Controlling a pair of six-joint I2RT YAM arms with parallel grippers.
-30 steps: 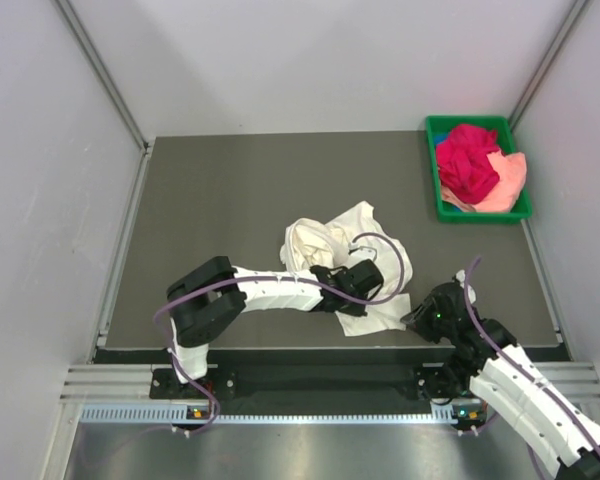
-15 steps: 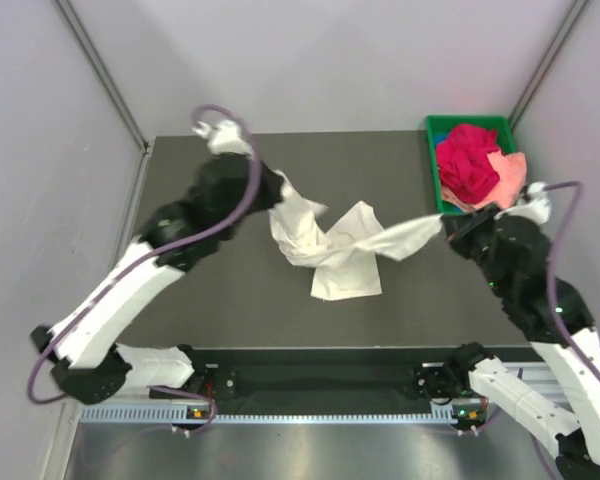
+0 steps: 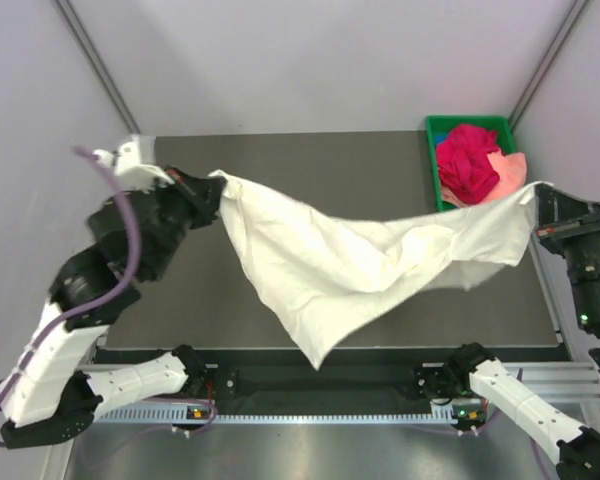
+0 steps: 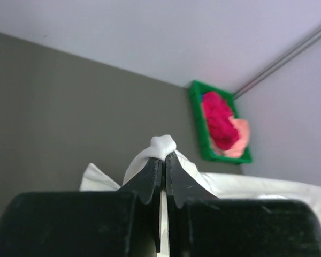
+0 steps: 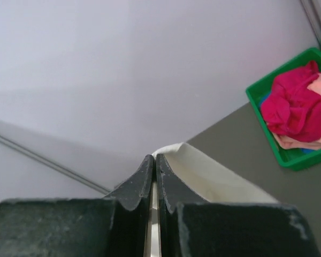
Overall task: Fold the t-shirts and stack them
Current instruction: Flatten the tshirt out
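- The cream-white t-shirt (image 3: 340, 265) hangs in the air. It is stretched from just in front of the green tray (image 3: 432, 175) across to the side of the table (image 3: 280, 160) farthest from the tray.
- The left gripper (image 3: 208, 192) is well apart from the tray. Its fingers are pressed together on a small bunch of cloth at one top corner.
- The right gripper (image 3: 540, 205) is just beside the tray's near corner. Its fingers are clamped on the opposite corner of the same shirt.
- The top edge sags between the two grips. The loose cloth droops to a point on the side away from the tray.
- Holding the shirt high and wide probably lets it open out under its own weight, so it can be laid flat for folding.
- The magenta-red t-shirt (image 3: 468, 160) and the peach-pink t-shirt (image 3: 507, 178) lie crumpled and touching inside the tray.
- Nothing looks folded or stacked yet.
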